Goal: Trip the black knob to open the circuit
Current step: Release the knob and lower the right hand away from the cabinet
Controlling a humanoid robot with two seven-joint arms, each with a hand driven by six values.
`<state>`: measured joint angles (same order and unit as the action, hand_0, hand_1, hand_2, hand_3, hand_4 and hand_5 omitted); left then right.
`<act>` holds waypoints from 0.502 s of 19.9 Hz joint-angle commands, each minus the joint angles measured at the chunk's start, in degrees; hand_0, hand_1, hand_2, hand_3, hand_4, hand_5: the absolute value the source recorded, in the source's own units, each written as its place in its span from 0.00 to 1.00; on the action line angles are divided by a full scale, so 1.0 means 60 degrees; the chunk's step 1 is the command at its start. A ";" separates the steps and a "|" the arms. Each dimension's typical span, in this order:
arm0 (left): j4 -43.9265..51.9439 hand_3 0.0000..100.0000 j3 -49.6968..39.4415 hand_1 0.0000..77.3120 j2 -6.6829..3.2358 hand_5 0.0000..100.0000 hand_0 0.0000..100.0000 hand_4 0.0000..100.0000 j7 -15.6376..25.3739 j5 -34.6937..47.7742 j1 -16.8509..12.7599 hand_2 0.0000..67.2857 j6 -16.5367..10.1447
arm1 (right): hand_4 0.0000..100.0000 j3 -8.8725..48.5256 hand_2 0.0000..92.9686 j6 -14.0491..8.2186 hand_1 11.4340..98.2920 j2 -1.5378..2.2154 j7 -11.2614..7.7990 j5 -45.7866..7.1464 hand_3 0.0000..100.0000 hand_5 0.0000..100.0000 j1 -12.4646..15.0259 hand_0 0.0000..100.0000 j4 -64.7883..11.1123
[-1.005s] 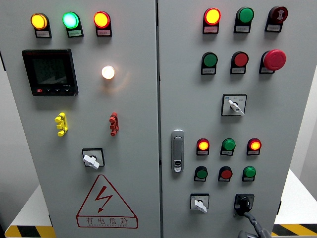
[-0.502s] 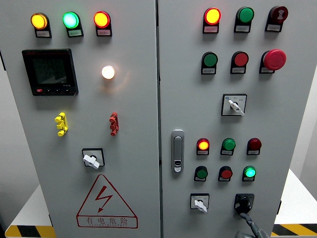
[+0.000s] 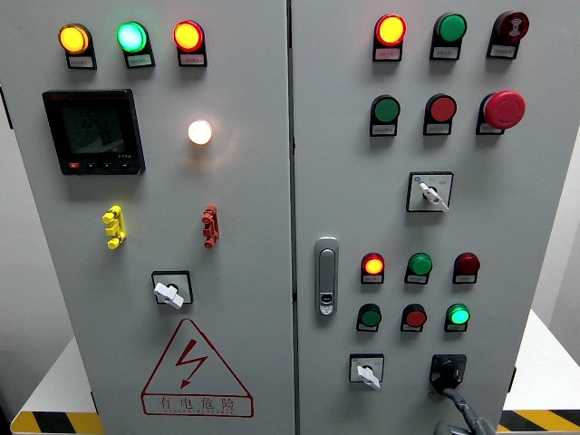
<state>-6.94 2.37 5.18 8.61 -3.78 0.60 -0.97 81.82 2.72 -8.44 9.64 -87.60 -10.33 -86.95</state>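
Only sign you can read: red warning triangle (image 3: 197, 369) with a lightning bolt, low on the left cabinet door (image 3: 245, 272); beneath it, four red Chinese characters, 有电危险. Small label plates under the lamps and buttons are too tiny for you to read. Meter display (image 3: 93, 131) shows nothing legible.

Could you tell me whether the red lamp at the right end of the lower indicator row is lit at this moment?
Off. The red lamp looks dark and dull, while the red one at the row's left glows.

Knob (image 3: 448, 372) low on right door (image 3: 535, 199) — handle (image 3: 326, 275) upper-left.
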 commanded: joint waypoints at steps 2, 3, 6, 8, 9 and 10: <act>0.0000 0.21 0.0000 0.04 0.0000 0.02 0.00 0.07 -0.0015 0.0000 0.0003 0.19 0.0000 | 0.99 0.0016 0.05 -0.0014 0.52 0.0001 0.0019 0.0011 0.92 1.00 0.0008 1.00 0.0034; 0.0000 0.21 0.0000 0.04 0.0000 0.02 0.00 0.07 0.0000 0.0000 -0.0011 0.19 0.0000 | 0.99 0.0045 0.05 -0.0014 0.52 0.0001 0.0019 0.0011 0.92 1.00 0.0008 1.00 0.0034; 0.0000 0.21 0.0000 0.04 0.0000 0.02 0.00 0.07 -0.0015 0.0000 0.0003 0.19 0.0000 | 0.99 0.0103 0.05 -0.0014 0.52 0.0015 0.0019 0.0011 0.92 1.00 0.0008 1.00 0.0049; 0.0000 0.21 0.0000 0.04 0.0000 0.02 0.00 0.07 0.0000 0.0000 0.0003 0.19 0.0000 | 0.99 0.0162 0.05 -0.0014 0.52 0.0015 0.0019 0.0011 0.92 1.00 0.0008 1.00 0.0063; 0.0000 0.21 0.0000 0.04 0.0000 0.02 0.00 0.07 0.0000 0.0000 0.0003 0.19 0.0000 | 0.99 0.0235 0.05 0.0001 0.52 0.0030 0.0019 0.0011 0.92 1.00 -0.0006 1.00 0.0064; 0.0000 0.21 0.0000 0.04 0.0000 0.02 0.00 0.07 0.0000 0.0000 0.0003 0.19 0.0000 | 0.99 0.0279 0.05 -0.0013 0.52 0.0045 0.0019 0.0011 0.92 1.00 -0.0007 1.00 0.0078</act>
<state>-6.94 2.37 5.19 8.60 -3.78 0.61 -0.97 82.98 2.64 -8.30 9.75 -87.54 -10.29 -86.59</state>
